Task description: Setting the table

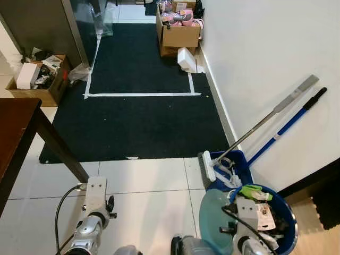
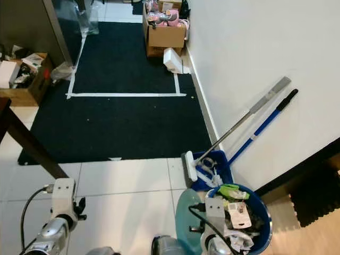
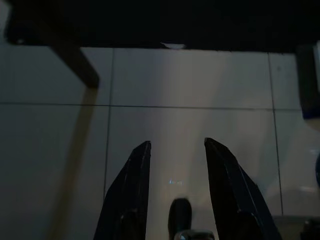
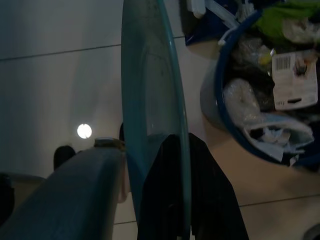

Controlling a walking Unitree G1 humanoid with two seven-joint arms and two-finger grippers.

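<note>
Right end effector (image 4: 175, 165) sits nearest, low in the head views, fingers clamped on the rim of a teal plate (image 1: 215, 218), one finger each face as seen from the wrist cam. Plate held edge-on, hanging beside the arm – prob. a carry posture so it clears the body while walking; it's the task item and not yet on any desk.

Left end effector (image 3: 175, 150) hangs lower left, fingers apart, nothing between them, white tile floor (image 1: 149, 180) below. Looks idle, free for balance or a later pick.

Just right of the right end effector: blue bin (image 1: 284, 234) full of rubbish – crumpled plastic, a barcoded label, something green on top. Touching distance from the plate, so a swing that side could knock it. Beyond the bin, a blue dustpan (image 1: 234, 162) with brush, plus two long handles, a grey-ended mop (image 1: 276, 109) and a blue-shafted broom (image 1: 287, 125), leaning on the white wall.

Just ahead and to the left of the left end effector: corner and leg of a dark wood desk (image 1: 18, 127), likely the target. Robot prob. needs to turn left toward it.

Far ahead, past the black mat (image 1: 138, 106) w/ white tape lines: cardboard box (image 1: 178, 32) holding pink items; another cardboard box (image 1: 40, 77) far left w/ mixed clutter, contents unclear.
</note>
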